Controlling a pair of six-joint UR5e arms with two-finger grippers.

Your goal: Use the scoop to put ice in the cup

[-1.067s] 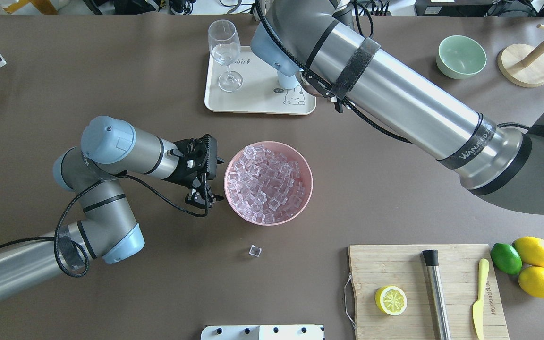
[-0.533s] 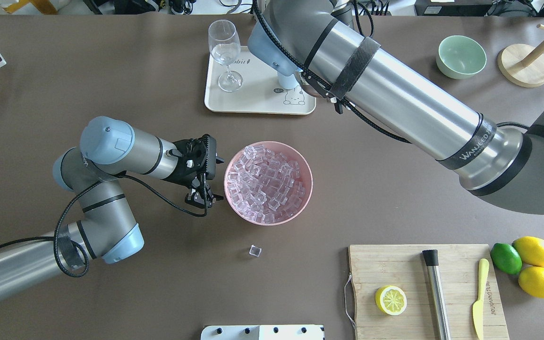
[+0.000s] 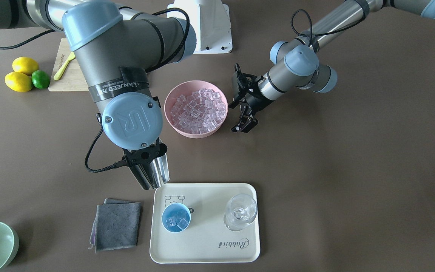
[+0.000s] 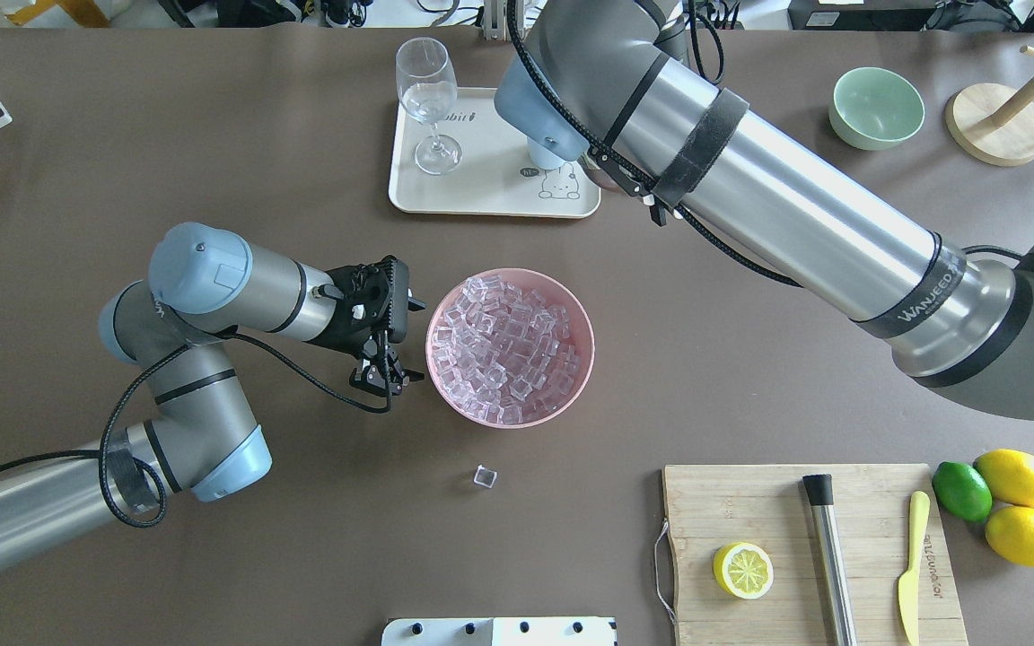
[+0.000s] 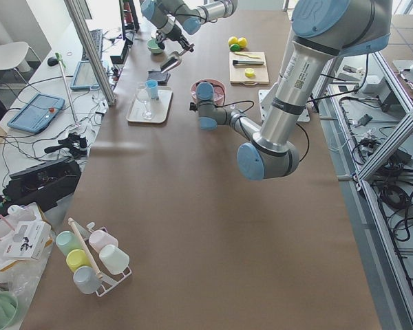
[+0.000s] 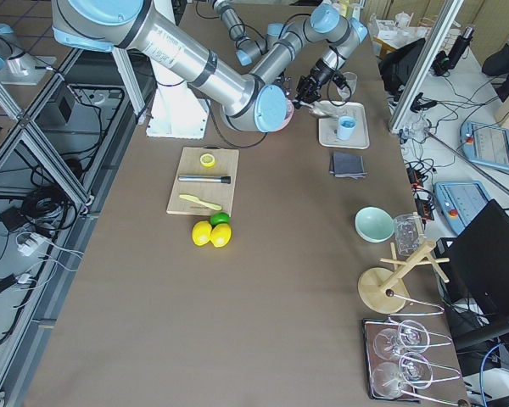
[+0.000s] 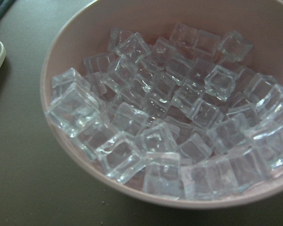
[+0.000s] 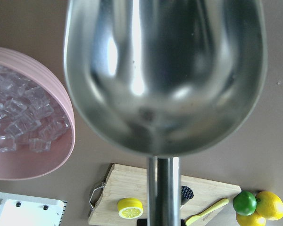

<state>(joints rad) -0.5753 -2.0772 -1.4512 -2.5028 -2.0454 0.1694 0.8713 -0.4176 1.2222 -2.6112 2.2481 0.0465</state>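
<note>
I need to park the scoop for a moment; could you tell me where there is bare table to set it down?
Bare table lies between the pink bowl and the tray, and beside the wine glass away from the grey cloth. The tray near the cup and the cutting board are crowded.

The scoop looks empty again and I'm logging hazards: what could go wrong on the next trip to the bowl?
The cup already holds ice, so another load may overflow onto the tray. The left gripper hangs right beside the pink bowl, so the scoop could clip it. The stemmed glass nearby could get knocked.
</note>
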